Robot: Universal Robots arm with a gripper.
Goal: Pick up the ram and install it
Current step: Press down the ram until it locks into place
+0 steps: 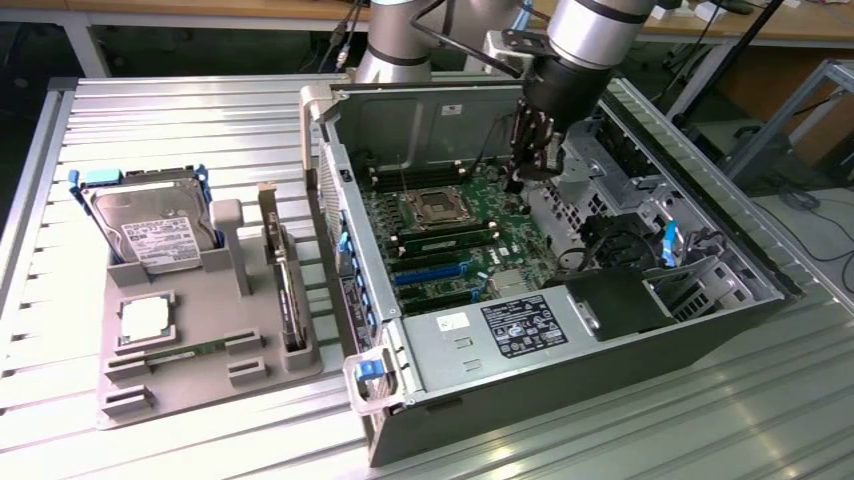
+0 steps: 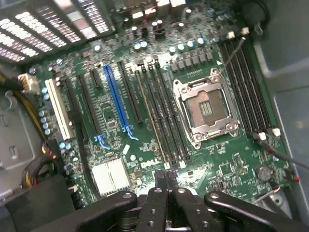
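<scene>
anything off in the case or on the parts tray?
Nothing stands out. One ram stick lies in its slot on the gray tray, the CPU socket sits open and empty, and the gripper hangs over the motherboard.

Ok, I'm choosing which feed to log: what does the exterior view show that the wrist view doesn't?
Exterior view: the tray with a ram, hard drive and CPU, beside the case. Wrist view: the board's Dell logo. Both: the gripper over the motherboard and its empty CPU socket.
</scene>
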